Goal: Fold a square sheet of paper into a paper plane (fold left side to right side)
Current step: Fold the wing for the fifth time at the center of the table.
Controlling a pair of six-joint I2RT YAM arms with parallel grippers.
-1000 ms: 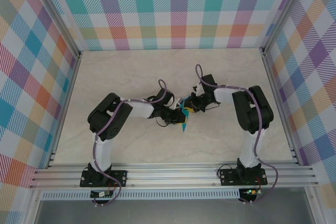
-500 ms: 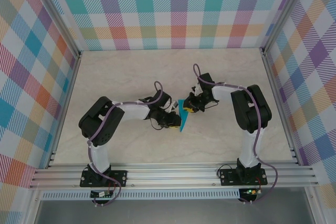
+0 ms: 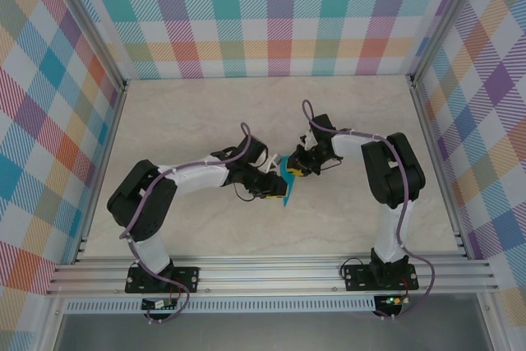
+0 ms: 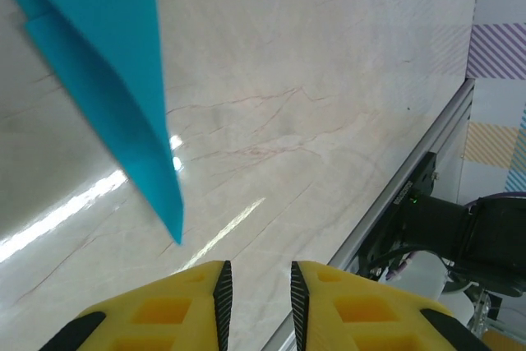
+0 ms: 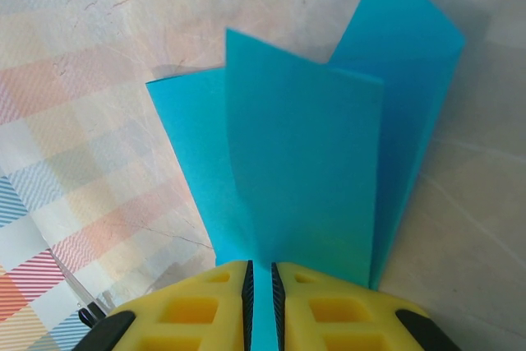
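My right fingers (image 5: 205, 310) press down on the folded turquoise paper (image 5: 304, 178), which fans out just ahead of them above the worktop (image 4: 329, 80), probably to steady it for creasing. My left fingers (image 4: 164, 310) stand slightly apart, empty, with the paper's tip just beyond them.

High rear view down on table (image 3: 181, 121), both wrist views close, sharing blue paper (image 5: 304, 170)

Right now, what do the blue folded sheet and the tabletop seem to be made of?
The folded sheet: thin matte paper, judging by crisp creases and layered flaps. The tabletop: probably glossy marble-look laminate or stone; veined beige surface, bright glare streaks.
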